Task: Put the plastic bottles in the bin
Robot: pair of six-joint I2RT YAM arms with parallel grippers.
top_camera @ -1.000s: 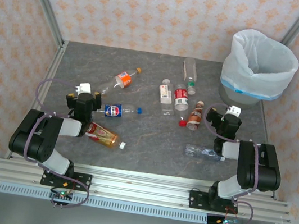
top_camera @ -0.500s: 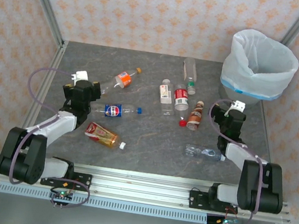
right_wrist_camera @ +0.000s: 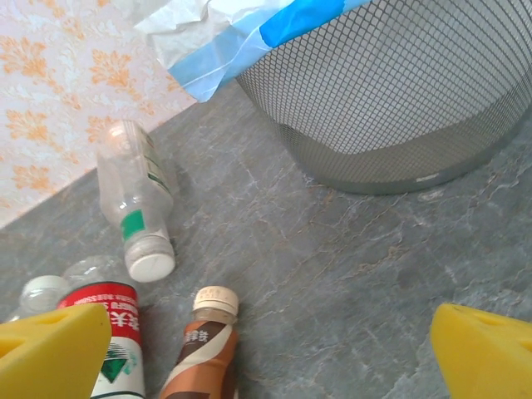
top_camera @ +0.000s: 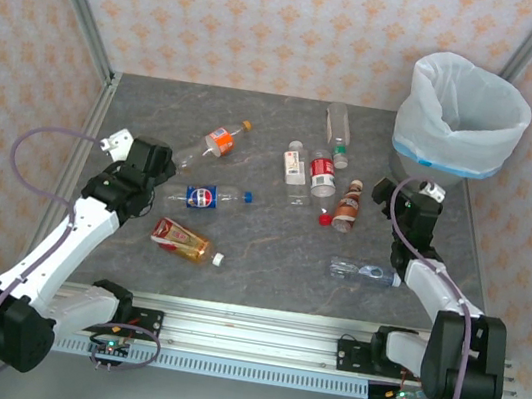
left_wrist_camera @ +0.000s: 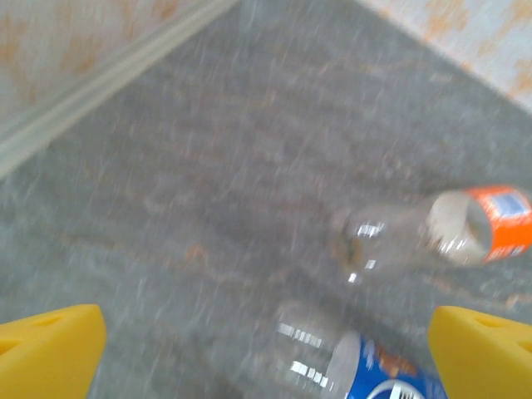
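Your left gripper (top_camera: 153, 162) is spread wide with nothing in it, above the grey mottled worktop (top_camera: 253, 284) near its left edge. Just ahead of it lie the clear plastic bottle with the orange label (left_wrist_camera: 482, 220) and the clear plastic bottle with the blue label (left_wrist_camera: 391, 378). The blue one looks nearest, so come down across its body rather than along it. Close on the labelled middle, where it seems least likely to roll away.

Further right, the brown-labelled bottle with a cream cap (right_wrist_camera: 204, 353) lies just in front of your right gripper (top_camera: 394, 202), also wide and empty. That bottle is a fair first pick there. The round grey mesh bin with a white bag liner (right_wrist_camera: 399, 108) stands in the far right corner, near that arm. Every bottle in view lies on the worktop.

Against half a second ago, the left arm has unfolded and reaches out long. The right arm has straightened a little, and no bottle has moved.
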